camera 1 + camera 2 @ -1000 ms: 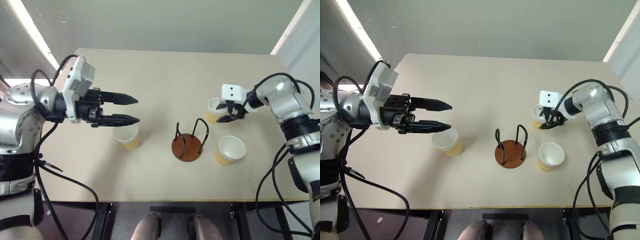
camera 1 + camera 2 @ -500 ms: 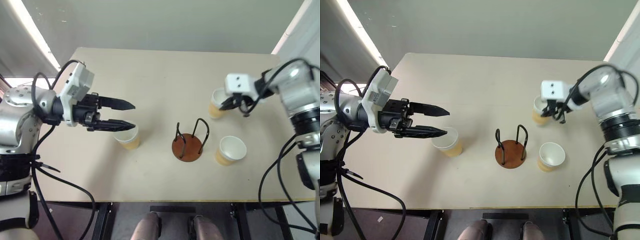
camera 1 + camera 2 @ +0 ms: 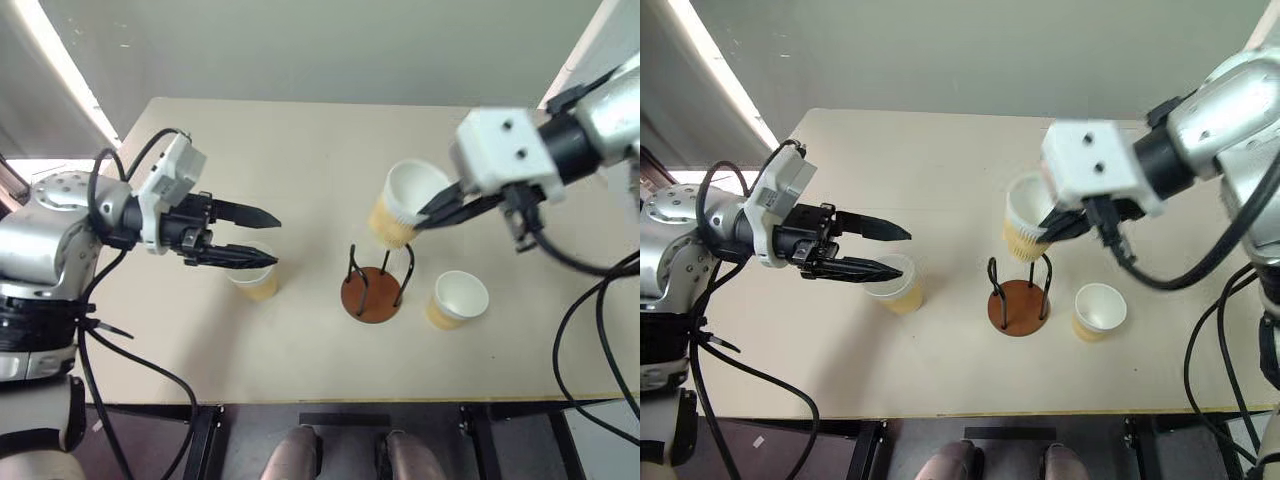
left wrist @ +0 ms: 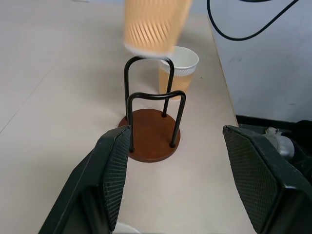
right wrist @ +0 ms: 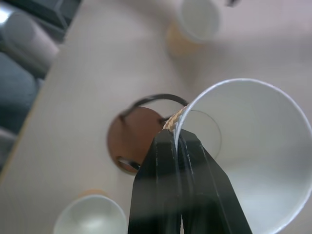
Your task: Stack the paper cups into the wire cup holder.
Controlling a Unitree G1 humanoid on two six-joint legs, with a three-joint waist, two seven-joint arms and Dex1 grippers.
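Observation:
My right gripper [image 3: 432, 213] is shut on the rim of one paper cup [image 3: 400, 205], pinching the rim wall between its fingers [image 5: 170, 161]. This cup hangs tilted in the air just above the wire cup holder [image 3: 372, 293], whose brown base carries black wire loops. A second paper cup [image 3: 255, 280] stands on the table to the holder's left. My left gripper [image 3: 270, 240] hovers open right over it, pointing towards the holder [image 4: 151, 134]. A third paper cup [image 3: 455, 298] stands upright to the holder's right.
Everything stands on a beige table [image 3: 300, 150] whose front edge lies close below the holder. Black cables hang from both arms beside the table.
My right gripper has shut on the cup at the right and carried it up and to the left, over the holder. The left gripper has stayed about where it was.

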